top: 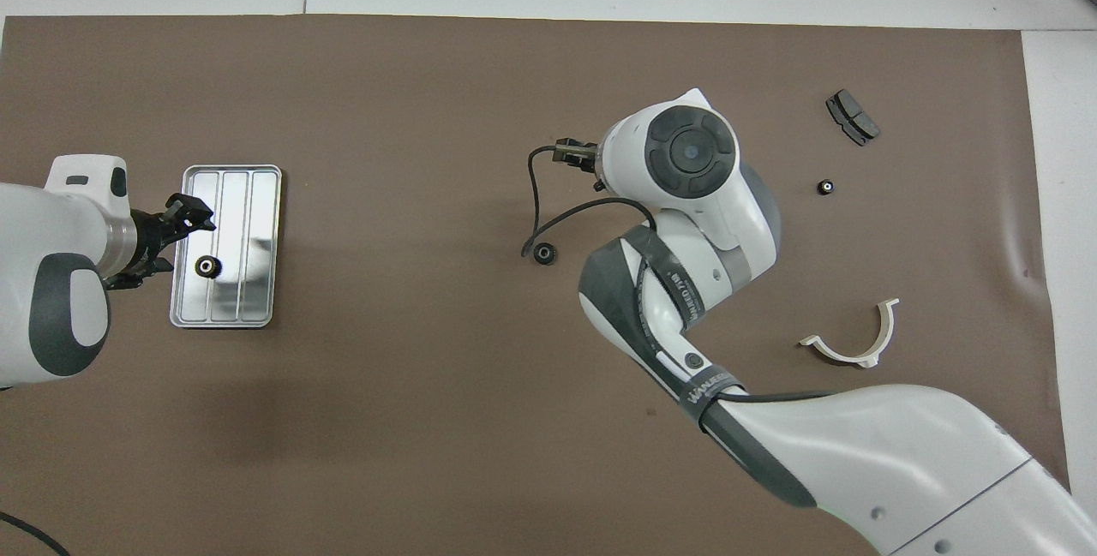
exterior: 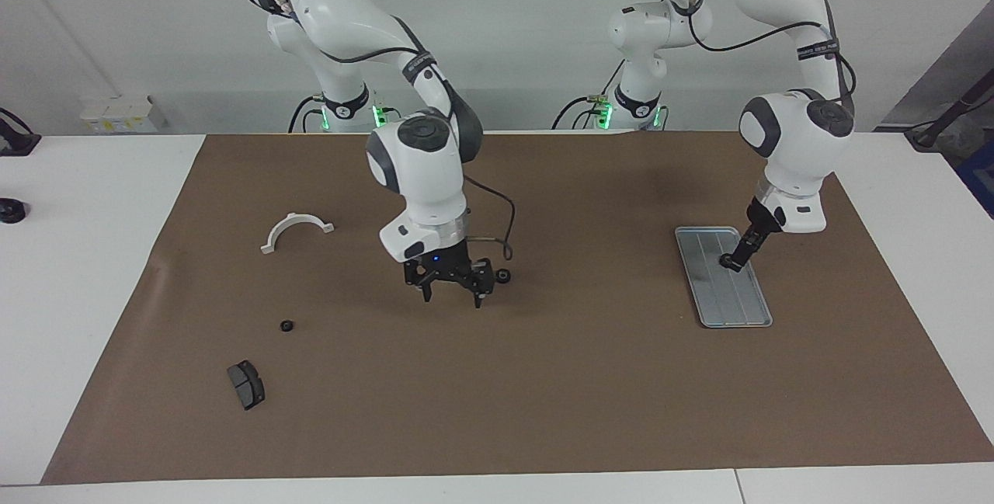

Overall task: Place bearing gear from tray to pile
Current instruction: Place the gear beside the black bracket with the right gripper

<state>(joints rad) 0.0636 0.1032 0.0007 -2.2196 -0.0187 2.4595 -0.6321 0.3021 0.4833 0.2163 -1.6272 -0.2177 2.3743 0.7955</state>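
Now we are at the pickup on the tray.
Our left gripper [exterior: 728,261] is down at the bearing gear [top: 206,266] on the tray [exterior: 738,310]; its hold we cannot tell. Our right gripper [exterior: 451,296], fingers apart, hangs over mid-table beside a pile gear [top: 542,254]. Next we need a firm clamp, then a lift.

Gear [top: 206,266] in tray [top: 257,239] at left arm's end; second gear [top: 542,254] mid-table; third [top: 825,188] beside brake pad [top: 851,117]

Silver ridged tray [exterior: 734,298], black gear [top: 206,266], brown mat [exterior: 543,395].
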